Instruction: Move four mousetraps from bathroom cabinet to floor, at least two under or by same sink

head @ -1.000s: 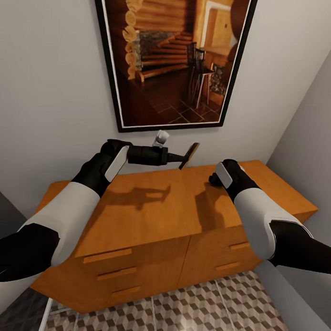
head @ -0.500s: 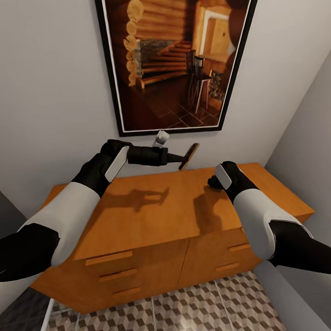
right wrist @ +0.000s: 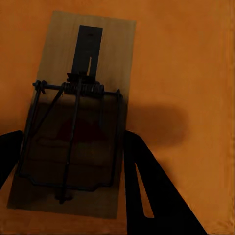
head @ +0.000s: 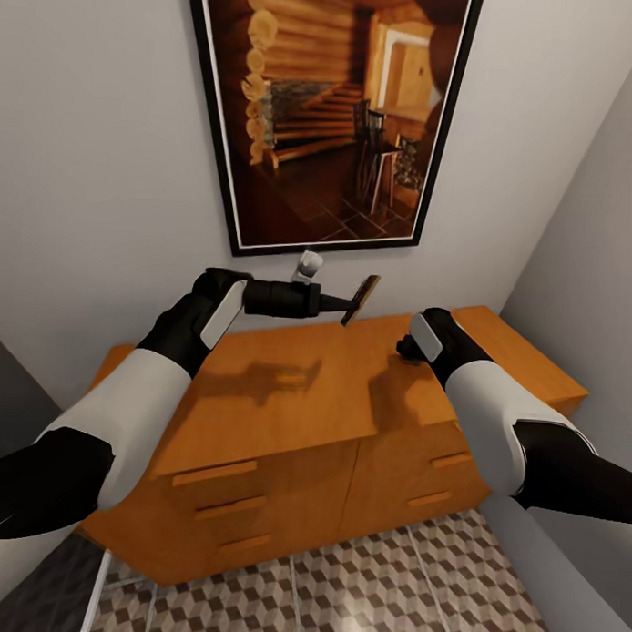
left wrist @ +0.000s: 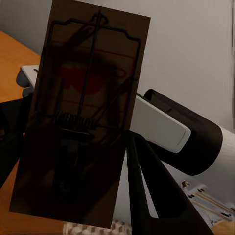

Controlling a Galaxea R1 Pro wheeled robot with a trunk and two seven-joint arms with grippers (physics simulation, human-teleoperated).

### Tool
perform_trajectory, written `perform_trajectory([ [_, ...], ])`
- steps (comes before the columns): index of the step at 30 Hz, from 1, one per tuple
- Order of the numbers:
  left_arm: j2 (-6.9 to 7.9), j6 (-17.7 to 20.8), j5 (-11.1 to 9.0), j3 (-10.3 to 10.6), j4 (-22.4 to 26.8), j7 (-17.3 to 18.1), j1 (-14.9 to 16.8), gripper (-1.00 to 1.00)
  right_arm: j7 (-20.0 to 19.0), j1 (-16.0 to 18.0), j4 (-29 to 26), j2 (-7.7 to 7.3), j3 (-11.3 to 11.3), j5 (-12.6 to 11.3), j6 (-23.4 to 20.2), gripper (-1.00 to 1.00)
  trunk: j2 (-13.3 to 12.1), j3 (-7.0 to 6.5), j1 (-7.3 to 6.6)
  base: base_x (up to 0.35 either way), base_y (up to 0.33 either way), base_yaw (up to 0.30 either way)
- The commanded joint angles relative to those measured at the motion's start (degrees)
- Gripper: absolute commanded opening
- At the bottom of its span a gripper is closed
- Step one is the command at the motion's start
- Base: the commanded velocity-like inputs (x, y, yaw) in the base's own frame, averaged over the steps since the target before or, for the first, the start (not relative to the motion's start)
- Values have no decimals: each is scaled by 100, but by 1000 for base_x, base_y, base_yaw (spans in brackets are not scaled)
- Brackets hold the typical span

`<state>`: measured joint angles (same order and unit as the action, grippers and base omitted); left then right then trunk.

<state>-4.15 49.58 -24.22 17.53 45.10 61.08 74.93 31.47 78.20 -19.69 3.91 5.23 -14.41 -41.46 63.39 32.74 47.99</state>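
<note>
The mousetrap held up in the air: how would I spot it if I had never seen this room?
Find the big framed picture on the wall above the orange-brown cabinet. Just below its frame, the left pincer holds a small brown mousetrap clear of the cabinet top. It is tilted on edge in the air, which marks it out.

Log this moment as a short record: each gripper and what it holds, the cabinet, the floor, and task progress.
left gripper: shut on a mousetrap, held in the air above the cabinet top, board tilted
right gripper: shut on a second mousetrap, above the cabinet top
cabinet: orange-brown, drawers closed, against the wall under a framed picture
bathroom floor: cube-pattern tiles in front of the cabinet
progress: two traps in hand, none seen on the floor yet
</note>
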Motion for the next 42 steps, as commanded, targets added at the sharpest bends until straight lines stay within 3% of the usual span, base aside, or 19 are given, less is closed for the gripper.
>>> perform_trajectory([
  [1, 2, 8, -4, 7, -1, 9, 5, -100, 45, 3, -9, 5, 31, -62, 6, -100, 4, -2, -3, -297, 0, 0],
  [16, 4, -1, -1, 5, -161, -18, 4, -100, 43, 3, -9, 5, 22, -59, 7, -100, 4, -134, -3, -277, 0, 36],
  [33, 10, -1, 14, 12, -349, -31, -1, -100, 47, 3, -16, 5, 22, -54, 7, -100, -678, -592, -376, -15, 0, 76],
  [42, 7, -1, 23, 18, -547, -281, -3, -100, 52, -6, -17, 5, 28, -53, 2, -100, -1039, -834, -574, 0, 0, 76],
])
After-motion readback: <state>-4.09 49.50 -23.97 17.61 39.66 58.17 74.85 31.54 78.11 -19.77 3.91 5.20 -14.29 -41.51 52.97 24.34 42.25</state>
